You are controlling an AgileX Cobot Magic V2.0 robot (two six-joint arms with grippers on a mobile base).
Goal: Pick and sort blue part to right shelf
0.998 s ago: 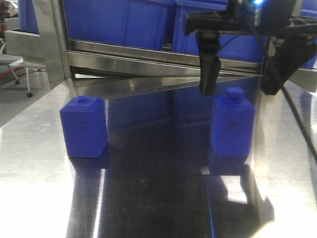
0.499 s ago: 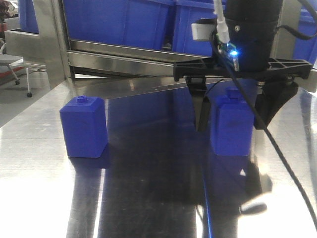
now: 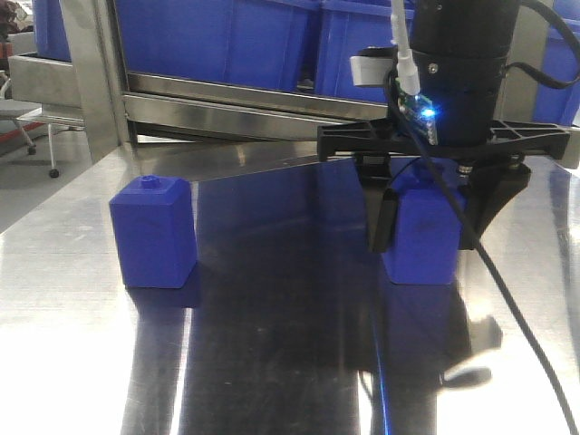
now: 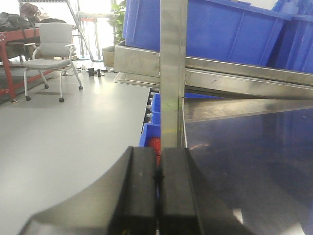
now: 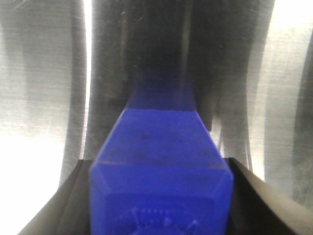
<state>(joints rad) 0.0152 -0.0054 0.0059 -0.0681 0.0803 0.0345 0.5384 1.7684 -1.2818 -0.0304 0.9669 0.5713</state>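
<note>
The blue part (image 3: 421, 240) stands upright on the steel table (image 3: 272, 362), right of centre. My right gripper (image 3: 430, 227) has come down over it from above and is open, one black finger close to each side of the block; its cap is hidden behind the wrist. In the right wrist view the blue part (image 5: 161, 161) fills the space between the two fingers of the right gripper (image 5: 159, 166), and no gap shows. My left gripper (image 4: 158, 171) is shut with nothing in it, off the table's left edge, and does not appear in the front view.
A squatter blue block with a tiny knob (image 3: 154, 231) stands at the left of the table. Blue bins (image 3: 227, 41) sit on a steel shelf rail (image 3: 245, 109) behind. A shelf post (image 4: 172, 73) rises ahead of the left gripper, and an office chair (image 4: 51, 46) stands on the floor.
The right gripper has come down from above the blue part until its fingers straddle the block's sides. Both blocks have stayed in place.
</note>
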